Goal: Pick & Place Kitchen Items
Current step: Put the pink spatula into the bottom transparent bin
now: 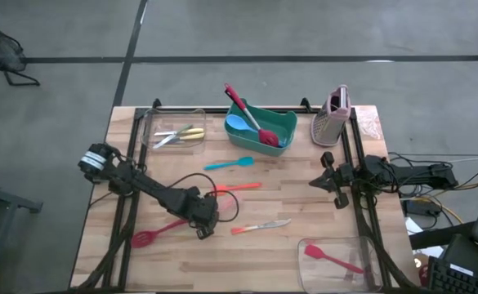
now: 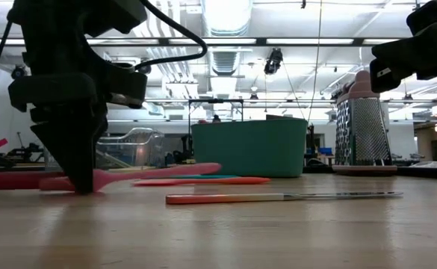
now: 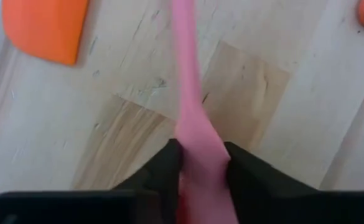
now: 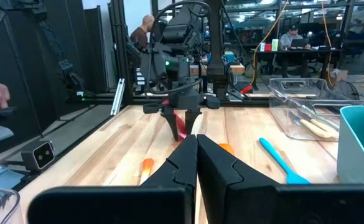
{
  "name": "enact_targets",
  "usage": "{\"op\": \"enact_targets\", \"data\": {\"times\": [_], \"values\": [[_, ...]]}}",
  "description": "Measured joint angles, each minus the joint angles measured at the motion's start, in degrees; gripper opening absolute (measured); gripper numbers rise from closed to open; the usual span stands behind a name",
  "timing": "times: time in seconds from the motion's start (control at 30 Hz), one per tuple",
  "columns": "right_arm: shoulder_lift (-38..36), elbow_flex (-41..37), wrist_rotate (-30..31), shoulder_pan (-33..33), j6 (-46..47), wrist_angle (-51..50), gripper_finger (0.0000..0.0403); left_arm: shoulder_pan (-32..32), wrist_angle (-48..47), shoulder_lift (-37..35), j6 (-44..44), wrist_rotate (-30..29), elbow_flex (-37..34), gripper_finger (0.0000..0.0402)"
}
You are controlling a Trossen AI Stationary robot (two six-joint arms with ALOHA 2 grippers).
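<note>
The left gripper [image 1: 204,224] stands low on the front-left part of the wooden table [image 1: 304,204], its two dark fingers [image 3: 163,165] set on either side of the handle of a pink slotted spatula [image 1: 153,233], which lies flat on the boards with its head toward the table's left edge; in the left wrist view the handle runs straight between the fingers, and the jaws are still closing on it. Just behind the gripper lies an orange-handled spatula [image 1: 237,188], and beside it toward the middle lies a knife with an orange handle [image 1: 261,226]. A blue spoon [image 1: 229,164] rests farther back, in front of the teal bin [image 1: 283,122], which holds a red-handled utensil [image 1: 247,114] leaning out and a light-blue spoon [image 1: 237,124]. Yellow-handled cutlery [image 1: 180,135] sits in the clear tub [image 1: 150,122] at the back left, and a red spatula [image 1: 330,258] lies in the clear tub [image 1: 304,245] at the front right. The upright grater [image 1: 334,117] stands at the back right. The right gripper [image 1: 314,183] hangs above the table's right side, well apart from the utensils, with its fingers pressed together.
</note>
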Motion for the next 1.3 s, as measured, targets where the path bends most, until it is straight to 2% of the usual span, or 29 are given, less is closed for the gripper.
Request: {"op": "enact_targets", "data": {"times": [0.27,0.43,0.6,0.77,0.87,0.93,1.1,1.3], "values": [[0.0,0.0,0.0,0.0,0.0,0.0,0.0008,0.0,0.0,-3.3,3.7,-1.8,0.0,0.0027],[0.0,0.0,0.0,0.0,0.0,0.0,0.0008,0.0,-2.2,-8.5,5.6,-5.8,-0.2,0.0024],[0.0,0.0,0.0,0.0,0.0,0.0,0.0008,0.5,-10.9,-16.7,3.2,-14.2,0.0,0.0024],[0.0,0.0,0.0,0.0,0.0,0.0,0.0008,2.4,-24.0,-24.3,-4.4,-25.3,0.0,0.0024],[0.0,0.0,0.0,0.0,0.0,0.0,0.0008,6.0,-31.7,-27.7,-6.8,-31.0,-0.1,0.0028],[0.0,0.0,0.0,0.0,0.0,0.0,0.0008,9.6,-34.2,-29.9,-5.9,-32.7,-0.1,0.0030],[0.0,0.0,0.0,0.0,0.0,0.0,0.0008,20.8,-35.2,-33.0,6.8,-33.1,-0.1,0.0029],[0.0,0.0,0.0,0.0,0.0,0.0,0.0008,38.6,-34.4,-32.9,19.0,-28.3,-0.4,0.0031]]}}
